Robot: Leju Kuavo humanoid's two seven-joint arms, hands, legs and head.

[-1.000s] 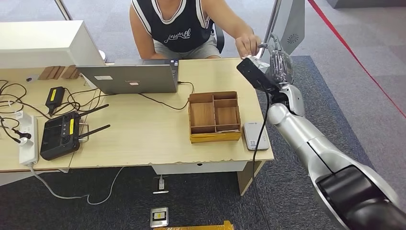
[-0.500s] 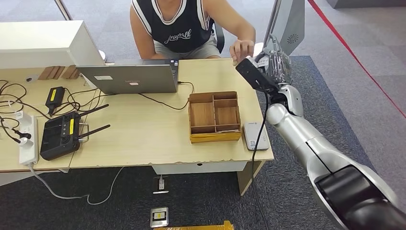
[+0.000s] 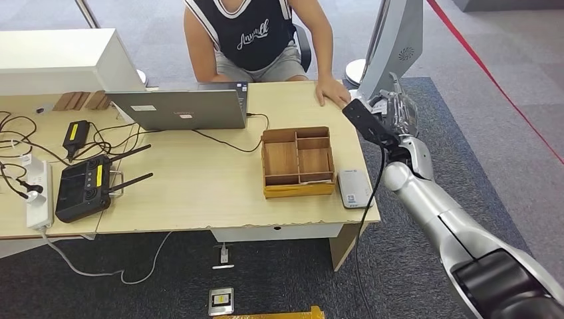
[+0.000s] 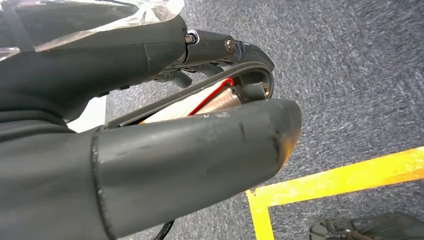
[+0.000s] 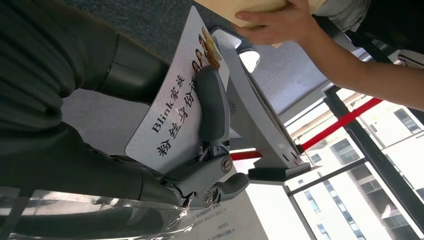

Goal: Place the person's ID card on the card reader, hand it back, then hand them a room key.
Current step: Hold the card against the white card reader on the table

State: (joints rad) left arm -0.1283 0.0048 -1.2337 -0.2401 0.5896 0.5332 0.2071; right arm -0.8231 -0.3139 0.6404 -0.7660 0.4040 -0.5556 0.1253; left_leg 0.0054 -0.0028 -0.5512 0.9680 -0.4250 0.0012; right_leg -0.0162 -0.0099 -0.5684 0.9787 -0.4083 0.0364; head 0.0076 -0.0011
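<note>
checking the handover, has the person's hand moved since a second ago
Yes. The person's hand has dropped from the right hand and its card onto the desk corner.

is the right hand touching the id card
Touching. The right wrist view shows the right hand holding the ID card, a dark finger lying flat across its printed face.

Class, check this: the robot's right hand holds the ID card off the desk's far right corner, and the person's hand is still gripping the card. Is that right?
One part is wrong. The person's hand is not on the card: in the head view it lies flat on the desk. The right hand alone holds the ID card, as the right wrist view shows.
</note>
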